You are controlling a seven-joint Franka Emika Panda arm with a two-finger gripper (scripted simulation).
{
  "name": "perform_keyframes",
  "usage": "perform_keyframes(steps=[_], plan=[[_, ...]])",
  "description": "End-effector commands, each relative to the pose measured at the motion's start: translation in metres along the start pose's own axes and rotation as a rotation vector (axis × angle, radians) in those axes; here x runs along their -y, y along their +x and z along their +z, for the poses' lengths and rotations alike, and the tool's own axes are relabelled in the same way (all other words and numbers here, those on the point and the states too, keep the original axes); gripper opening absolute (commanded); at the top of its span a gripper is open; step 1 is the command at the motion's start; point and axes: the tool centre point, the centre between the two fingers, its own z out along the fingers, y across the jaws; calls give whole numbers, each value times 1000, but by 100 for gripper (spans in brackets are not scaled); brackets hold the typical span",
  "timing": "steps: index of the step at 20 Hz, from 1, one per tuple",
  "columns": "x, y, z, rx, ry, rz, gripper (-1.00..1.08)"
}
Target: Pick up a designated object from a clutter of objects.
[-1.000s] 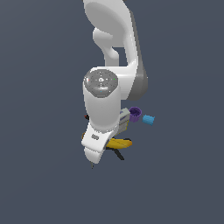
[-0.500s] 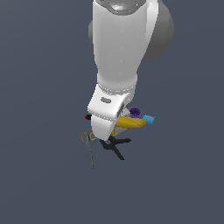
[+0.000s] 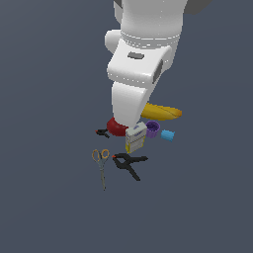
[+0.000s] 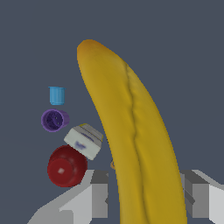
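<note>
We see the banana (image 4: 131, 131) clamped between the two grey fingers (image 4: 99, 194) of the hand (image 4: 146, 197), its long yellow body running out from between them to an orange-tinged tip. In the exterior view the banana (image 3: 163, 112) juts from behind the white arm (image 3: 143, 54), raised above the dark desk (image 3: 49, 99) and over the far side of the clutter.

No lettering can be read anywhere; the white-yellow box (image 3: 136, 138) carries only a blurred bluish mark on its top.

Taking that box as our landmark, the purple cup (image 3: 152, 128) stands just beside it toward the exterior view's right, with the blue block (image 3: 168, 135) beyond the cup. The red bowl (image 3: 117, 127) touches the box on the other side, and a small black clamp (image 3: 103, 132) lies past the bowl. Nearer the camera than the box lie a larger black clamp (image 3: 129, 163) and the orange-handled scissors (image 3: 101, 165).
</note>
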Motion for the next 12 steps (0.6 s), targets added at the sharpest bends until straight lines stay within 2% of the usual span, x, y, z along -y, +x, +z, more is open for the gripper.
perform_keyframes(steps=[1, 6, 12], plan=[[4, 2, -15, 0, 0, 1, -100], [7, 5, -32, -1, 0, 2, -100], [6, 6, -33, -1, 0, 2, -100]])
